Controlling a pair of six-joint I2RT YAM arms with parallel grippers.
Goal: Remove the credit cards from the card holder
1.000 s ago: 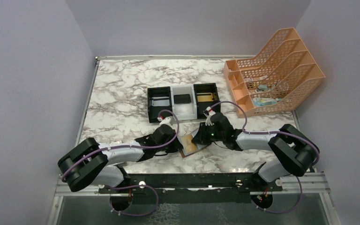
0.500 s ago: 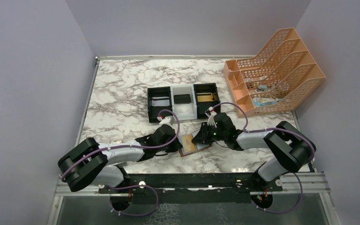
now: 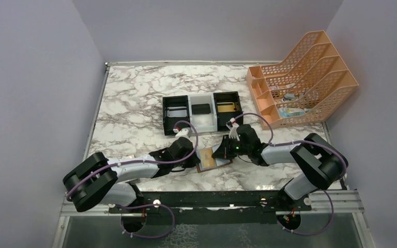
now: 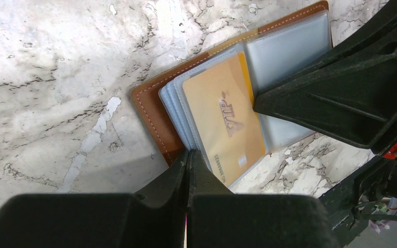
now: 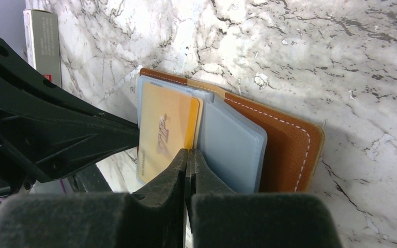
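1. The card holder lies open on the marbled counter, its blue-grey sleeves fanned over brown leather.
2. A gold card sits in the top sleeve.
3. The right end effector, fingers pressed together, meets the card's near edge.
4. The left end effector points at the sleeves' left edge.
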